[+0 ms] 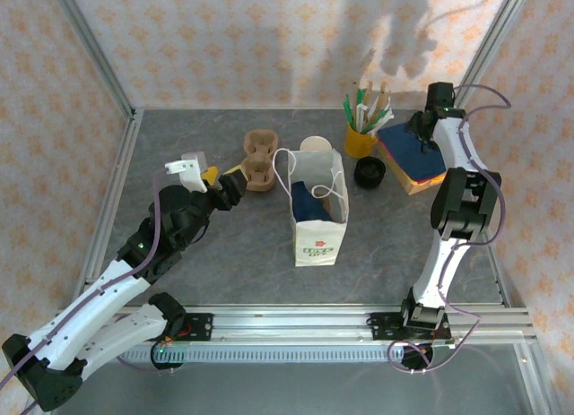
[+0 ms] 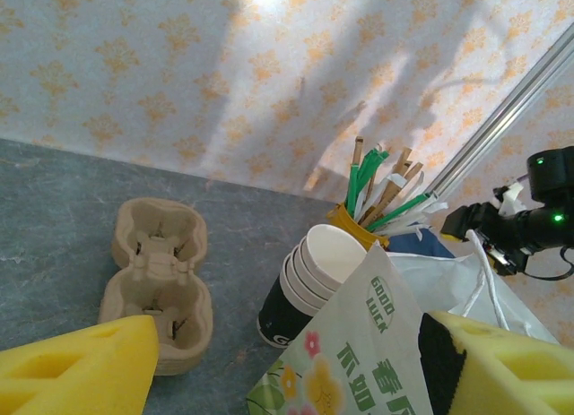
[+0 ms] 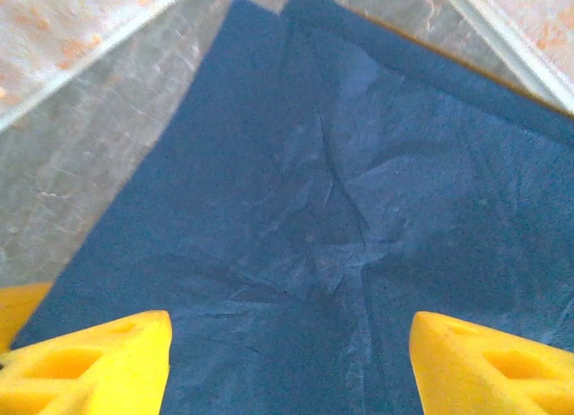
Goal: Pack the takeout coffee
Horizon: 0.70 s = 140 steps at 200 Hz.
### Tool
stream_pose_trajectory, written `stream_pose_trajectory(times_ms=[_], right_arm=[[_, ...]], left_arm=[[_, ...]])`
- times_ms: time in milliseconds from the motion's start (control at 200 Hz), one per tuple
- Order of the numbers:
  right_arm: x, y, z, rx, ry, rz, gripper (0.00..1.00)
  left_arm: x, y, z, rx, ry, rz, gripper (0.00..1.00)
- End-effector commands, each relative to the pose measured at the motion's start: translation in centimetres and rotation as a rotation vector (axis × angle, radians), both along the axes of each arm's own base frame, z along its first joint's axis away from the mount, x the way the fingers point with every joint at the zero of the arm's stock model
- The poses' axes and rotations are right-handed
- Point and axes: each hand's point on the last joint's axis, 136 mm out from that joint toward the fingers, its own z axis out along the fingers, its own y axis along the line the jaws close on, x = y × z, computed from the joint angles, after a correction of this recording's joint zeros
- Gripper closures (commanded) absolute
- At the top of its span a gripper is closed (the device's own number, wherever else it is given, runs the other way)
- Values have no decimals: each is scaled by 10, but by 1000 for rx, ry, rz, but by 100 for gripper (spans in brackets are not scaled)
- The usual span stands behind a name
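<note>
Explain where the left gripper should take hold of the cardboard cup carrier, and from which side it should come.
Grip the cup carrier at its narrow waist between the two wells, coming straight down from above. It lies flat, wells up, and the waist looks its slimmest part, so the open left gripper would probably span it there.

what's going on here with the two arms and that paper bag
Two robot arms are packing a takeout order. A paper bag stands open mid-table with something dark blue inside. The left gripper is open and empty beside the pulp cup carrier, facing the bag. The right gripper is open just above the blue napkins. The takeout coffee, black lid on, stands beside the yellow cup of sticks, not yet in the bag.
</note>
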Motion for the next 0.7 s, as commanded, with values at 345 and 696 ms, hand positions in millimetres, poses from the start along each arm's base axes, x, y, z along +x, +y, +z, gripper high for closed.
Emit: stream_pose_trajectory(times_ms=[345, 696], right_arm=[[8, -15, -26, -45, 110, -12, 24], [7, -25, -61, -56, 196, -33, 25]], left_arm=[[-2, 4, -4, 49, 10, 7, 20], [-3, 3, -8, 26, 22, 7, 19]])
